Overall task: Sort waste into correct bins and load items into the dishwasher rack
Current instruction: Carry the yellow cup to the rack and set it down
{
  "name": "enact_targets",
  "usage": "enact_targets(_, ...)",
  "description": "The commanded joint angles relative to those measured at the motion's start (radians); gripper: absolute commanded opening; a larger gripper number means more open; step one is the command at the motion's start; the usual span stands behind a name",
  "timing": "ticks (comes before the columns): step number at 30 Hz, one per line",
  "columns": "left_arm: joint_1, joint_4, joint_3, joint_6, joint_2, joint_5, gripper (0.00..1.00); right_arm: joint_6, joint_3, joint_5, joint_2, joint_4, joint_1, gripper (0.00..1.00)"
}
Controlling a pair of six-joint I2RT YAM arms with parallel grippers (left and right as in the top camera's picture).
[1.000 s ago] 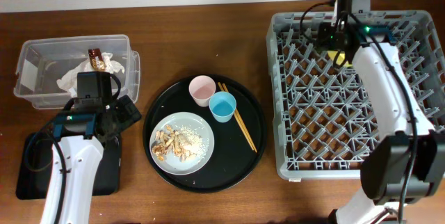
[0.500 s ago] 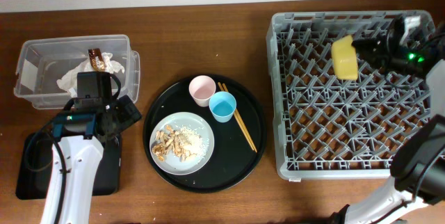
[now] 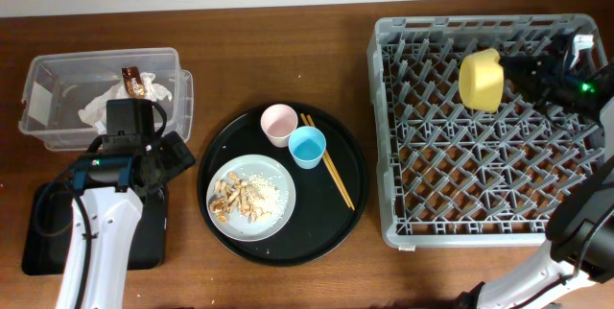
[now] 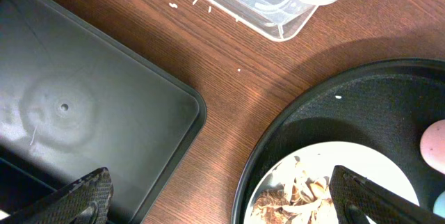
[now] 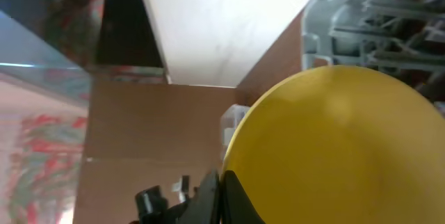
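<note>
**Yellow bowl gripped at the far end of the rack**

Nearest us, the plate (image 3: pixel 273 225) lies in the near-left part of the round black tray (image 3: pixel 321 227). It carries brownish food scraps (image 3: pixel 235 199) and white crumbs. Left of the round tray, on the near side, sits the shallow black tray (image 3: pixel 43 232), and we see nothing on the bare part that shows in the left wrist view. The left gripper (image 3: pixel 177 155) hangs by the round tray's left rim. Its jaws are spread wide with nothing between them, and its fingers (image 4: pixel 83 196) sit at the two lower corners of its own camera.

Further back on the round tray, the light-blue cup (image 3: pixel 308 147) stands just beside the pale-pink cup (image 3: pixel 278 124). Chopsticks (image 3: pixel 329 163) lie along their right. Left of the round tray, on the far side, the clear tub (image 3: pixel 38 107) holds the crumpled napkin (image 3: pixel 101 107) and the foil wrapper (image 3: pixel 134 81).

Right of the round tray stands the dishwasher rack (image 3: pixel 460 184). Inside it, beyond the level of the round tray's far rim, the yellow bowl (image 3: pixel 481 80) is tipped on its side. The right gripper (image 3: pixel 508 67) is clamped on the bowl's right edge. We cannot tell whether the bowl touches the pegs.
</note>
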Motion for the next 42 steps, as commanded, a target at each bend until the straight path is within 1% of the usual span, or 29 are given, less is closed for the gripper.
enact_targets(1,0.002,0.002,0.001,-0.013,-0.003,-0.011,0.99,0.005,0.0,0.023,-0.002,0.003,0.009,0.04)
enact_targets(2,0.002,0.002,0.001,-0.013,-0.003,-0.011,0.99,0.005,-0.006,0.115,-0.002,-0.008,0.01,0.04)
enact_targets(3,0.002,0.002,0.001,-0.013,-0.003,-0.011,0.99,0.009,-0.024,0.164,0.002,-0.016,0.013,0.04)
enact_targets(5,0.002,0.002,0.001,-0.013,-0.003,-0.011,0.99,0.009,-0.064,0.164,0.03,-0.005,0.013,0.04)
enact_targets(8,0.002,0.002,0.001,-0.013,-0.003,-0.011,0.99,0.035,-0.061,0.176,0.044,0.027,0.011,0.04)
enact_targets(9,0.002,0.002,0.001,-0.013,-0.003,-0.011,0.99,0.035,-0.05,0.227,0.044,0.029,0.0,0.04)
enact_targets(10,0.002,0.002,0.001,-0.013,-0.003,-0.011,0.99,0.035,-0.037,0.32,0.036,0.008,-0.014,0.04)
enact_targets(11,0.002,0.002,0.001,-0.013,-0.003,-0.011,0.99,0.035,-0.009,0.533,0.008,-0.043,-0.034,0.05)
enact_targets(12,0.002,0.002,0.001,-0.013,-0.003,-0.011,0.99,0.035,0.008,0.63,-0.013,-0.072,-0.04,0.06)
enact_targets(13,0.002,0.002,0.001,-0.012,-0.003,-0.011,0.99,0.034,0.063,0.794,-0.061,-0.139,-0.048,0.11)
enact_targets(15,0.002,0.002,0.001,-0.013,-0.003,-0.011,0.99,0.035,0.136,0.916,-0.112,-0.211,-0.047,0.25)
enact_targets(16,0.002,0.002,0.001,-0.013,-0.003,-0.011,0.99,0.034,0.187,0.959,-0.14,-0.256,-0.046,0.36)
enact_targets(17,0.002,0.002,0.001,-0.012,-0.003,-0.011,0.99,0.034,0.234,0.986,-0.17,-0.298,-0.046,0.41)
enact_targets(18,0.002,0.002,0.001,-0.013,-0.003,-0.011,0.99,0.031,0.264,0.995,-0.212,-0.325,-0.045,0.41)
enact_targets(20,0.002,0.002,0.001,-0.013,-0.003,-0.011,0.99,0.026,0.264,0.996,-0.262,-0.338,-0.031,0.41)
enact_targets(22,0.002,0.002,0.001,-0.013,-0.003,-0.011,0.99,-0.016,0.264,0.992,-0.345,-0.378,0.053,0.41)
enact_targets(23,0.002,0.002,0.001,-0.013,-0.003,-0.011,0.99,-0.022,0.264,1.051,-0.388,-0.386,0.138,0.42)
enact_targets(24,0.002,0.002,0.001,-0.012,-0.003,-0.011,0.99,-0.019,0.264,1.151,-0.398,-0.384,0.181,0.43)
enact_targets(25,0.002,0.002,0.001,-0.013,-0.003,-0.011,0.99,0.042,0.263,1.38,-0.388,-0.383,0.236,0.47)
enact_targets(26,0.002,0.002,0.001,-0.013,-0.003,-0.011,0.99,0.107,0.253,1.551,-0.362,-0.383,0.252,0.41)
enact_targets(27,0.002,0.002,0.001,-0.013,-0.003,-0.011,0.99,0.147,0.234,1.647,-0.307,-0.382,0.245,0.29)
enact_targets(28,0.002,0.002,0.001,-0.013,-0.003,-0.011,0.99,0.147,0.23,1.637,-0.196,-0.402,0.233,0.19)
enact_targets(30,0.002,0.002,0.001,-0.013,-0.003,-0.011,0.99,0.146,0.23,1.63,-0.067,-0.401,0.236,0.16)
enact_targets(32,0.002,0.002,0.001,-0.013,-0.003,-0.011,0.99,0.146,0.23,1.63,-0.016,-0.402,0.235,0.16)
enact_targets(33,0.002,0.002,0.001,-0.012,-0.003,-0.011,0.99,0.147,0.23,1.63,0.012,-0.399,0.236,0.13)
enact_targets(35,0.002,0.002,0.001,-0.013,-0.003,-0.011,0.99,0.143,0.23,1.584,0.019,-0.397,0.236,0.13)
enact_targets(37,0.002,0.002,0.001,-0.013,-0.003,-0.011,0.99,0.086,0.23,1.453,0.02,-0.414,0.236,0.09)
enact_targets(38,0.002,0.002,0.001,-0.013,-0.003,-0.011,0.99,0.086,0.23,1.458,0.021,-0.427,0.236,0.07)
enact_targets(42,0.002,0.002,0.001,-0.013,-0.003,-0.011,0.99,0.086,0.23,1.458,0.021,-0.449,0.236,0.06)
